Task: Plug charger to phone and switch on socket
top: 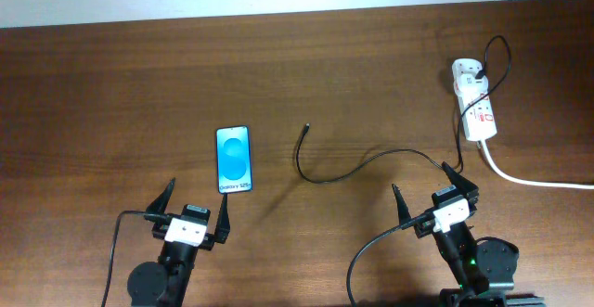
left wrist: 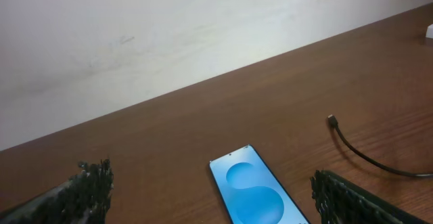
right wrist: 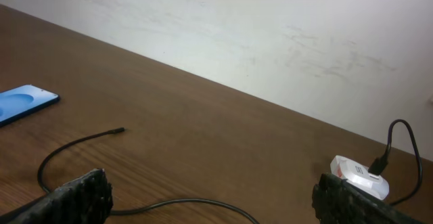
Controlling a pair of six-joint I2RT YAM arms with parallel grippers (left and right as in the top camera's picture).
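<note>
Jaws both spread wide, empty | phone (top: 233,159) — slim glossy slab | charger (top: 301,149) — thin curved cable

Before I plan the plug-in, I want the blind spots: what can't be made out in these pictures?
Phone lower end: cut off by the bottom edge, left wrist view.
Socket switch position: too small overhead, blurred in right wrist view.
Charger tip orientation: too small in every view.

phone (top: 234,159) left, charger (top: 320,168) tip beside it — socket (top: 474,98) far right

One phone (top: 234,159), one charger (top: 303,133), one socket (top: 476,103)
</note>
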